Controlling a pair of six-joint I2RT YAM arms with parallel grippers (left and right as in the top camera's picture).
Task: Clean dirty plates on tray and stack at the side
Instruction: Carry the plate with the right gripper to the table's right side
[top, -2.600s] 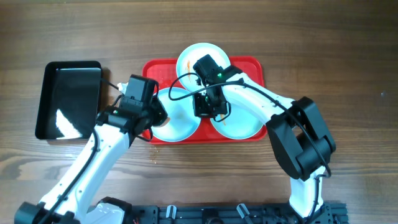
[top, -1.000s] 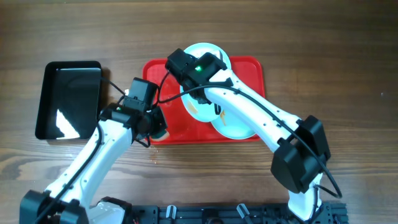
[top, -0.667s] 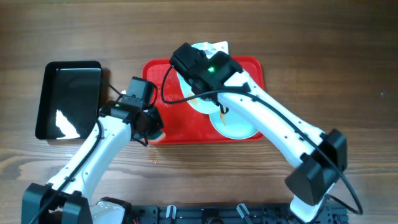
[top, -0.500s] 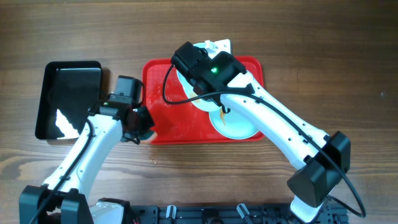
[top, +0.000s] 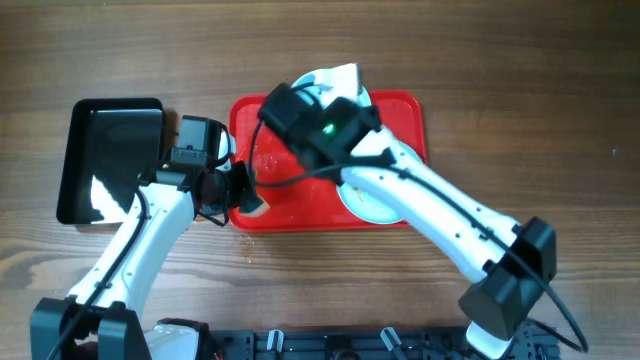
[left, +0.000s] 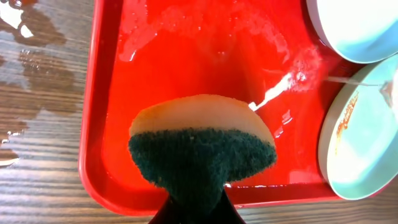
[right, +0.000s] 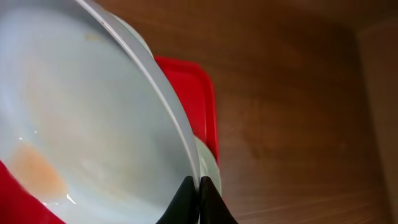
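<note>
**A:** Plate vs right hand, quick?

**B:** My right hand (right: 199, 198) is bottom centre of its wrist view, clenched on the rim of the lifted plate (right: 81, 106). The plate tilts up and left from the fingers, with a faint orange patch at its lower left. From overhead it's top centre, over the far rim of the red tray (top: 410, 110).

**A:** Other plates?

**B:** The rim of a second plate (right: 210, 163) shows just behind the lifted one; I can't tell if they touch. The smeared plate (left: 360, 146) lies flat on the tray at the right of the left wrist view. It has an orange streak on its left side and is well apart from my left hand (left: 194, 208).

**A:** Edges, room?

**B:** The left half of the tray is bare and wet, with open red floor between the sponge (left: 202, 149) and the plates. The tray's left rim and lower-left corner are near the sponge. There are wet patches on the desk (left: 37, 124) just outside that rim. The black tray (top: 110, 160) sits at the left from overhead, apart from the red one. My right arm (top: 440, 205) crosses the tray diagonally and covers part of the smeared plate.

**A:** Left hand?

**B:** Clamped on the sponge, green scouring face toward the camera, yellow foam behind. The sponge is over the tray's lower left. I can't tell whether it touches the floor.
</note>
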